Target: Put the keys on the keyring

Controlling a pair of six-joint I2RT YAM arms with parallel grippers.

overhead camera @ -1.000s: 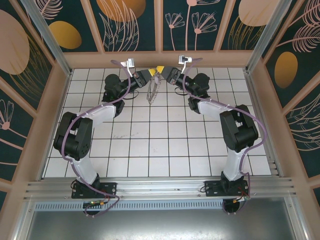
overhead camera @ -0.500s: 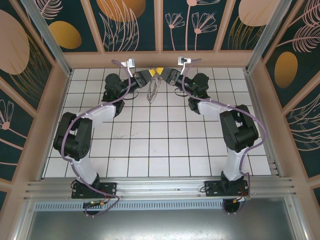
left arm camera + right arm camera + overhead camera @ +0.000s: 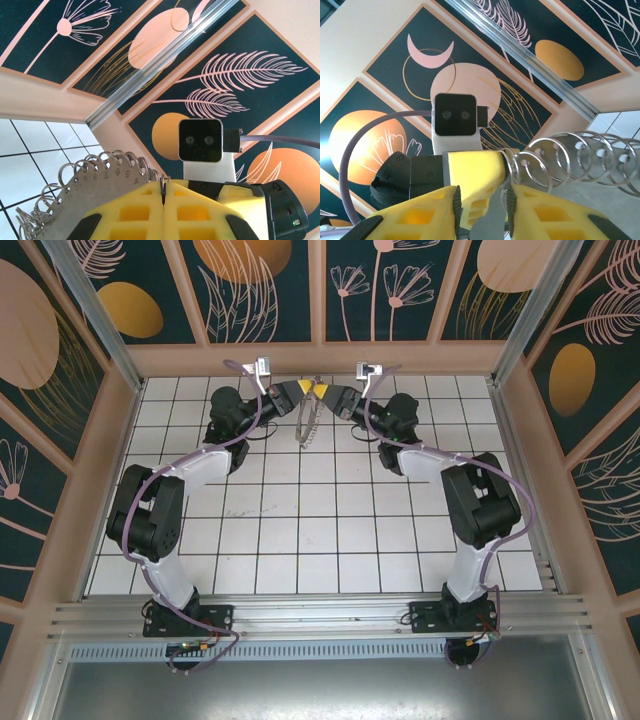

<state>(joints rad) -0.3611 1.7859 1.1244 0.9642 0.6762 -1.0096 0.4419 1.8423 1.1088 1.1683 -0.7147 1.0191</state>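
Hovering by back wall [image 3: 320,358]: left tool [image 3: 304,387] clenches keyring [image 3: 307,418], right tool [image 3: 321,390] is part open, empty.

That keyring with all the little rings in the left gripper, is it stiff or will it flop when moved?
Probably stiff: the keyring looks like a flat numbered metal plate, holding its curve beyond the left gripper's shut fingers. Its small wire rings likely swing, since each hangs through a hole. Smooth metal pinched at one edge may pivot or slip.

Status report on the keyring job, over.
Left gripper shut on keyring, which hangs from it. Right gripper part open and empty beside the rings. Grippers tip to tip, keyring seen between them.
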